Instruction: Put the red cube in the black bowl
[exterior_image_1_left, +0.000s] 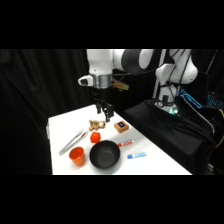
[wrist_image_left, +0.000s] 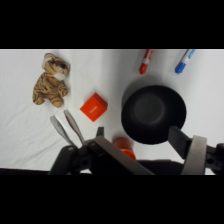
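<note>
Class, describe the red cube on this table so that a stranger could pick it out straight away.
Start at the black bowl, the widest dish on the white table. Beside it, between the bowl and the striped toy tiger, sits the red cube. It is small, boxy and bright red, unlike the round orange cup or the brown block.

The side camera is looking across and down at the white table (exterior_image_1_left: 60, 125) from some way off. The wrist camera is looking straight down, close above it. Both are showing the black bowl (exterior_image_1_left: 105, 155) (wrist_image_left: 154, 112).
</note>
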